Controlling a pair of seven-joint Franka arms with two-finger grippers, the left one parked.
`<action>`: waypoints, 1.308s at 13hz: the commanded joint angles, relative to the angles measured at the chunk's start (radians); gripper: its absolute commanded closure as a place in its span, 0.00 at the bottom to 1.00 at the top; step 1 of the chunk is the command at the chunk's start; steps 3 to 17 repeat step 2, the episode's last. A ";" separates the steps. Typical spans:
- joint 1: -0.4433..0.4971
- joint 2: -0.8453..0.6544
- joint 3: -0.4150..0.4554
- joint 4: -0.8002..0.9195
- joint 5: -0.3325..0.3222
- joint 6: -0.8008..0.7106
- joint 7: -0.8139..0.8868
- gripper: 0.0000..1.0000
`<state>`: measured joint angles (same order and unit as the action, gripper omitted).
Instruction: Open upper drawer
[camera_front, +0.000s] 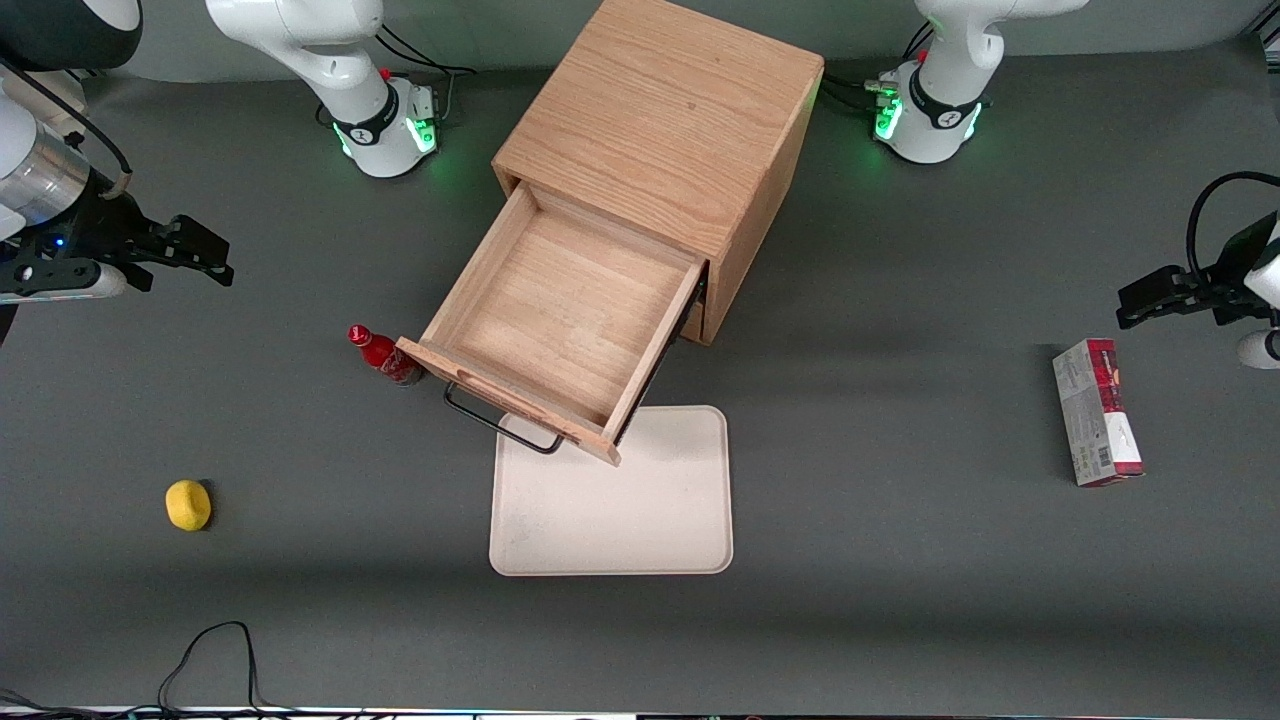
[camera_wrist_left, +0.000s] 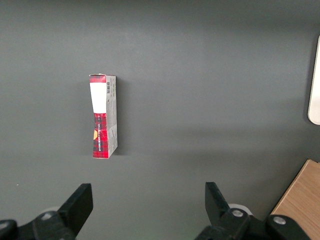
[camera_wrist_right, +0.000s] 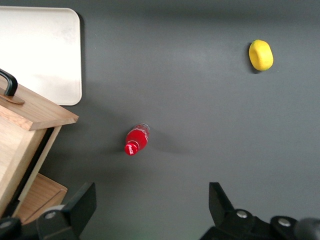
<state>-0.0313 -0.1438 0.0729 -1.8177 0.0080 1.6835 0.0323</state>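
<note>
The upper drawer (camera_front: 560, 320) of the light oak cabinet (camera_front: 660, 120) stands pulled far out, its inside bare. Its long black bar handle (camera_front: 500, 418) hangs over the tray. The drawer front shows in the right wrist view (camera_wrist_right: 35, 112) with an end of the handle (camera_wrist_right: 10, 82). The lower drawer is hidden under it. My right gripper (camera_front: 205, 258) is open and empty, high above the table toward the working arm's end, well away from the drawer. Its fingers (camera_wrist_right: 80, 202) are spread wide over bare table.
A red bottle (camera_front: 383, 355) stands beside the drawer front, also in the right wrist view (camera_wrist_right: 136, 140). A yellow lemon (camera_front: 188, 504) lies nearer the front camera. A cream tray (camera_front: 640, 510) lies in front of the drawer. A red-and-white box (camera_front: 1097, 411) lies toward the parked arm's end.
</note>
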 joint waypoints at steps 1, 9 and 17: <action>0.008 0.007 -0.002 0.015 0.017 -0.001 0.029 0.00; 0.008 0.007 -0.002 0.015 0.017 -0.001 0.023 0.00; 0.008 0.007 -0.002 0.015 0.017 -0.001 0.023 0.00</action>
